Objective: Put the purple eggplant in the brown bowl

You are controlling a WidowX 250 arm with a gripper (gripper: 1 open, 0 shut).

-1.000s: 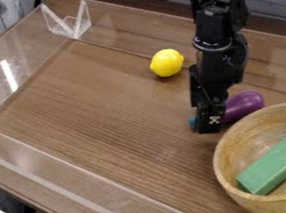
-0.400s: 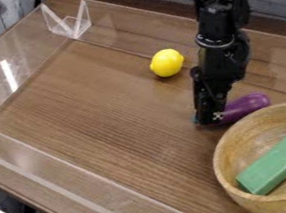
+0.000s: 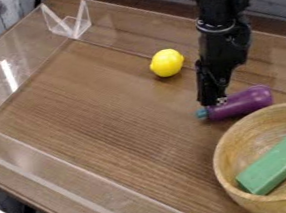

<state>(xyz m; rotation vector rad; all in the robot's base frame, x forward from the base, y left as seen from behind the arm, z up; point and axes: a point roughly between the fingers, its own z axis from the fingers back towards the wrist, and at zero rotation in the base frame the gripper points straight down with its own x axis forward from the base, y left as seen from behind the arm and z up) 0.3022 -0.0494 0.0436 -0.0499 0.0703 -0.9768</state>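
Your pincer (image 3: 213,100) was together, its dark fingertips closed and pointing down at the stem end of the purple eggplant (image 3: 244,104). You had nothing visibly clamped in it. The tips were right by the eggplant, near where the purple met the green, but you could not tell from this view whether they touched it or stood just above it. Your black arm (image 3: 224,10) reached down from the top of the picture, to the right of the middle.

The eggplant lay on its side on the wooden table (image 3: 93,116), outside the brown bowl (image 3: 223,167). Its green stem end pointed to the left of the picture and its rounded purple end to the right, slightly higher up in the view. It lay just beyond the bowl's upper edge as you saw it, and you could not tell whether the two touched.

Your bowl stood in the lower right corner, partly cut off by the edge of the picture. Inside it you had a green block (image 3: 280,161), lying at a slant. The yellow ball (image 3: 167,62) sat on the table to the left of the arm, apart from the pincer and the eggplant. Farther off, toward the upper left, you had a clear pointed holder (image 3: 70,20) near the table's edge.
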